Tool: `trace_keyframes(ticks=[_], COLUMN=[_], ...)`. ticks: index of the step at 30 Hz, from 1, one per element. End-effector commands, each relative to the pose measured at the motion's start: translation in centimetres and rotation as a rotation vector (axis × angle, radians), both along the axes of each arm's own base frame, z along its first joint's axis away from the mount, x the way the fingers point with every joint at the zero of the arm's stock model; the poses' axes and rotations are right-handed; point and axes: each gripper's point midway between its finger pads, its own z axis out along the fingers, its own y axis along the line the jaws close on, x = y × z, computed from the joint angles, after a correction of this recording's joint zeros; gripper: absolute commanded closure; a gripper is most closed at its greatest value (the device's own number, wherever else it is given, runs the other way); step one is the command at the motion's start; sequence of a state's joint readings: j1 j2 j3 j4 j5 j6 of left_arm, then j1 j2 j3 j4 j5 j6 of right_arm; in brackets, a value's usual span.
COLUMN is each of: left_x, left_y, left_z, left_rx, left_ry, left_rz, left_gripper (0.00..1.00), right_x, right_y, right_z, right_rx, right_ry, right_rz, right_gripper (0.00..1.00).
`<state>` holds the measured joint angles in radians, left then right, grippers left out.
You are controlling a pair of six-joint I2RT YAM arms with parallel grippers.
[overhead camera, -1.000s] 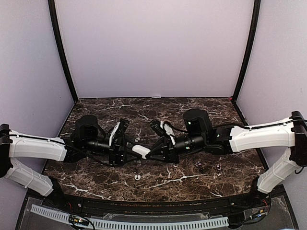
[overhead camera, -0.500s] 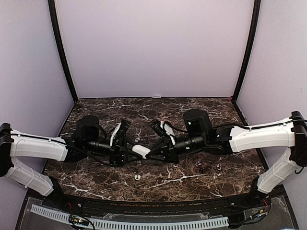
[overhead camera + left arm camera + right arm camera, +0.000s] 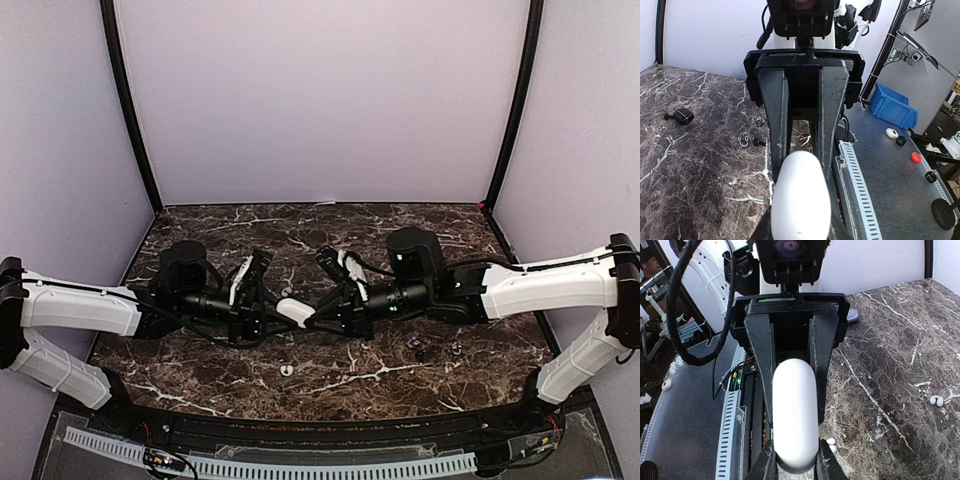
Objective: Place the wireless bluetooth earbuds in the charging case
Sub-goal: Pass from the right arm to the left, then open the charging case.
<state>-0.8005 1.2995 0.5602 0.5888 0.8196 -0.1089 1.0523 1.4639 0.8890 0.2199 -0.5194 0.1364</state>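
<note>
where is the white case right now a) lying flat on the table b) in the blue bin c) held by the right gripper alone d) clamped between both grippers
d: the case sits between the left gripper and the right gripper, each closed on one end of it.

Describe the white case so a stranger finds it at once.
On the dark marble table, look at the middle, where the left pincer and right pincer meet. Both clamp the charging case: a smooth white pebble, far bigger than the loose earbuds.
</note>
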Motion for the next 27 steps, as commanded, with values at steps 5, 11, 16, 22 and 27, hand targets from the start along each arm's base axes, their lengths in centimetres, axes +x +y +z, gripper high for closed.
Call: trace_keyframes(ticks=[5, 11, 16, 22, 27], left_x=[0.0, -0.3, -0.5, -0.7, -0.9], left_y=[0.0, 0.0, -0.1, 0.0, -0.1], left_z=[1.0, 1.0, 1.0, 0.9, 0.9], left_rx=[-0.024, -0.026, -0.03, -0.028, -0.028], left_ry=[-0.029, -0.031, -0.032, -0.03, -0.025], left_rz=[0.004, -0.015, -0.029, -0.042, -0.057], left_gripper=[0.89, 0.92, 0.92, 0.93, 0.94], right_x=[-0.2, 0.1, 1.1, 2.5, 3.6], right_y=[-0.1, 0.1, 0.3, -0.7, -1.9], right_z=[2.0, 2.0, 1.7, 2.4, 2.9], right_rx=[0.079, 0.083, 0.065, 0.095, 0.126], right_ry=[-0.035, -0.027, -0.025, -0.034, -0.013], right_rz=[-0.016, -0.031, -0.081, -0.175, -0.224], right_gripper=[0.6, 0.53, 0.53, 0.6, 0.66])
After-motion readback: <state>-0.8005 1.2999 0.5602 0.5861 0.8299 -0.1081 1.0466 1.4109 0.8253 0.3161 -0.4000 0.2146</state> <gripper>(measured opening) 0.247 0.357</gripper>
